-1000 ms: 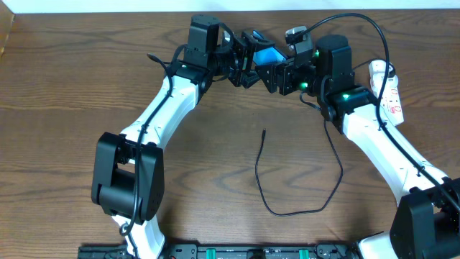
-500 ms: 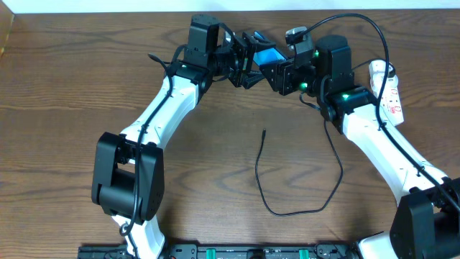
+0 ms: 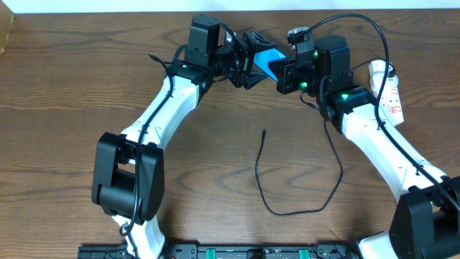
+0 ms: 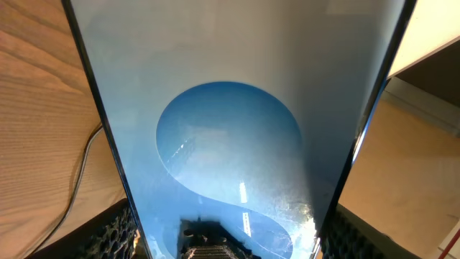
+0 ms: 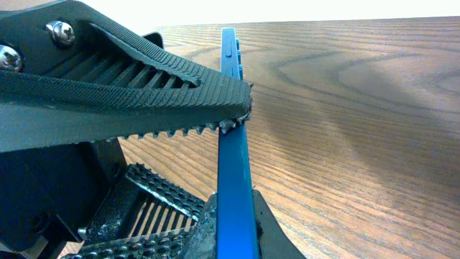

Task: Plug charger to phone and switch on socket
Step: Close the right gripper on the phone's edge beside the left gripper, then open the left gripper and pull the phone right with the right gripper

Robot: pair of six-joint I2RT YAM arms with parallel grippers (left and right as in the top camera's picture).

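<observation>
The phone (image 3: pixel 267 57), with its blue screen, is held up off the table at the back centre between both grippers. My left gripper (image 3: pixel 249 62) is shut across the phone's width. In the left wrist view the phone (image 4: pixel 230 144) fills the frame, with a black finger pad (image 4: pixel 108 237) on each side. My right gripper (image 3: pixel 282 70) is shut on the phone's thin edge (image 5: pixel 233 144), clamping both of its faces. The charger (image 3: pixel 261 173), a thin black cable, lies loose on the table, its plug tip (image 3: pixel 264 132) pointing toward the back. The socket (image 3: pixel 389 90) lies at the right edge.
The charger cable loops from mid-table round toward the right arm (image 3: pixel 374 137). The left arm (image 3: pixel 162 108) reaches in diagonally from the front left. A toothed black finger of the left gripper (image 5: pixel 136 79) crowds the right wrist view. The table's back edge runs just behind the phone.
My right gripper's jaws have closed onto the phone's edge. The left gripper has kept its hold and the cable has not moved.
</observation>
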